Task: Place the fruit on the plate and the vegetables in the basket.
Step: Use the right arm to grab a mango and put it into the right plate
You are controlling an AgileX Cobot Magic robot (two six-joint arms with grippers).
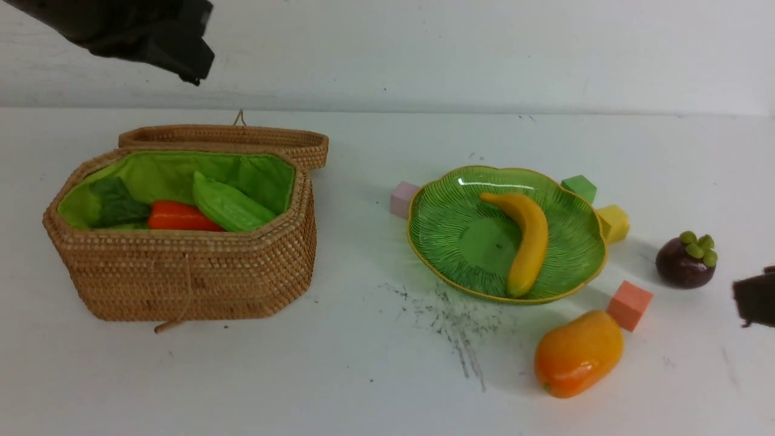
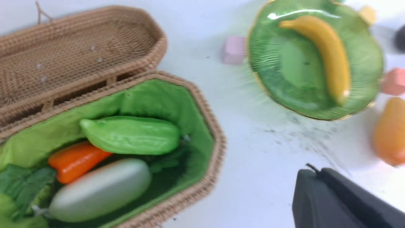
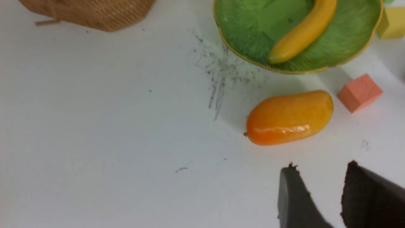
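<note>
Now, left pincer (image 2: pixel 311 172) closed, empty, above the basket (image 1: pixel 181 272); right pincer (image 3: pixel 321 167) parted, empty, near the mango (image 3: pixel 289 117) on the surface (image 3: pixel 95 126).

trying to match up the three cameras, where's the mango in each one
Front view: mango on the table, in front of the plate, beside the orange cube.
Left wrist view: mango blurred, cut by the frame edge, near the plate.
Right wrist view: mango whole, between plate and right gripper.
Shared landmark: the plate holding the banana.
</note>
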